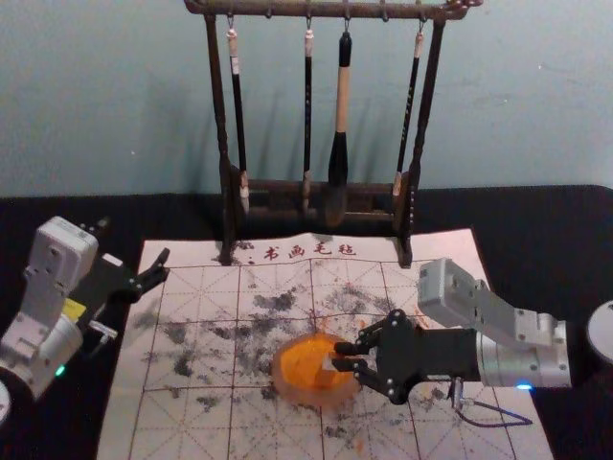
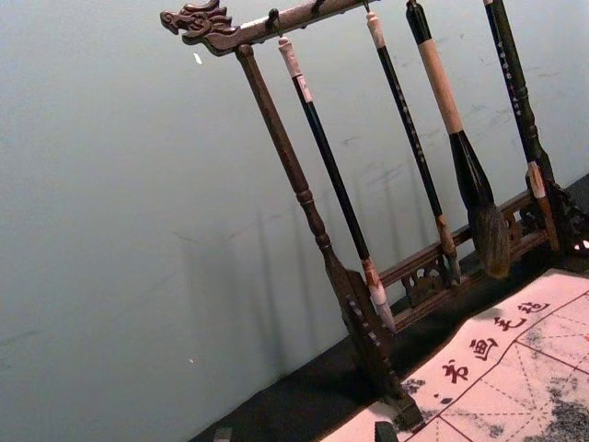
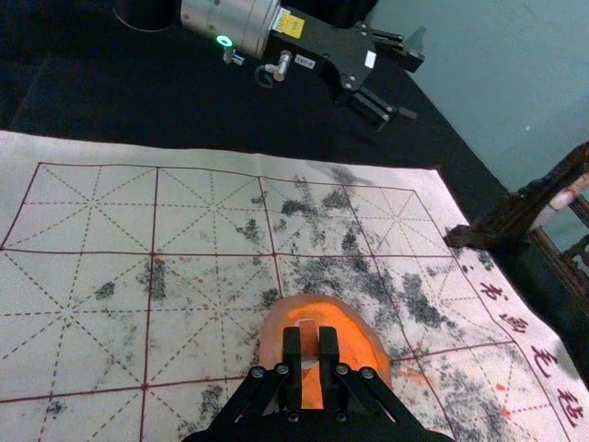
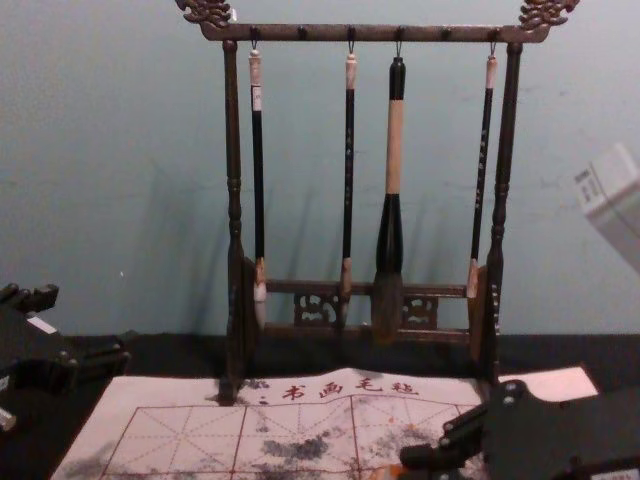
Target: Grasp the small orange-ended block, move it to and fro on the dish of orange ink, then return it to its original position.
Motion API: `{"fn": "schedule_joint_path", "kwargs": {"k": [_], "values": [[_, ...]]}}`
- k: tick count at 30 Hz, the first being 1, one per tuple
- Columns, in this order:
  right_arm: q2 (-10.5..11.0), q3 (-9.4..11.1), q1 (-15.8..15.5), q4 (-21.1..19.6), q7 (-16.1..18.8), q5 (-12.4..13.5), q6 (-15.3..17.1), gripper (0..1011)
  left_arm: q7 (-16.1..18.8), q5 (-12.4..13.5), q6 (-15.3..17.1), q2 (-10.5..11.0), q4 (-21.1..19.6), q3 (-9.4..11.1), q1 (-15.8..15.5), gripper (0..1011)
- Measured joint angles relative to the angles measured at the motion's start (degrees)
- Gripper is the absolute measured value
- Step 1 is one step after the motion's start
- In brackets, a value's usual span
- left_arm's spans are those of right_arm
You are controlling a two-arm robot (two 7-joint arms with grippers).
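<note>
In the head view, the small block is held clamped between the fingertips of the right gripper, which is reached in from three o'clock. The block is positioned over the dish of orange ink, between its centre and its three o'clock rim; whether the ink is touched cannot be told. The dish is set on the marked mat, which is spread on the black surface. The left gripper is parked at ten o'clock from the dish, its fingers spread apart. At twelve o'clock, four brushes are hung from a wooden rack.

In the left wrist view, the rack and the brushes are seen beyond the parted fingertips, with part of the mat.

In the right wrist view, the block is gripped over the orange ink, and the mat's grid, smudged with dark marks, is seen around the dish.

In the chest view, the right gripper is seen at four o'clock, with a patch of orange just beside its fingertips.
</note>
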Motion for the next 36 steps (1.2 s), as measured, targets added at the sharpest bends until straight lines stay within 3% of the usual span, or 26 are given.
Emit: {"fn": "schedule_joint_path", "kwargs": {"k": [18, 36], "values": [[-2.6, -2.0, 2.5, 3.1, 0.2, -1.7, 0.1, 82, 0.0, 0.0, 0.0, 0.0, 0.0, 0.0, 0.0, 1001], [-4.3, -1.6, 3.9, 5.6, -1.2, -2.6, 0.7, 82, 0.0, 0.0, 0.0, 0.0, 0.0, 0.0, 0.0, 1001]]}}
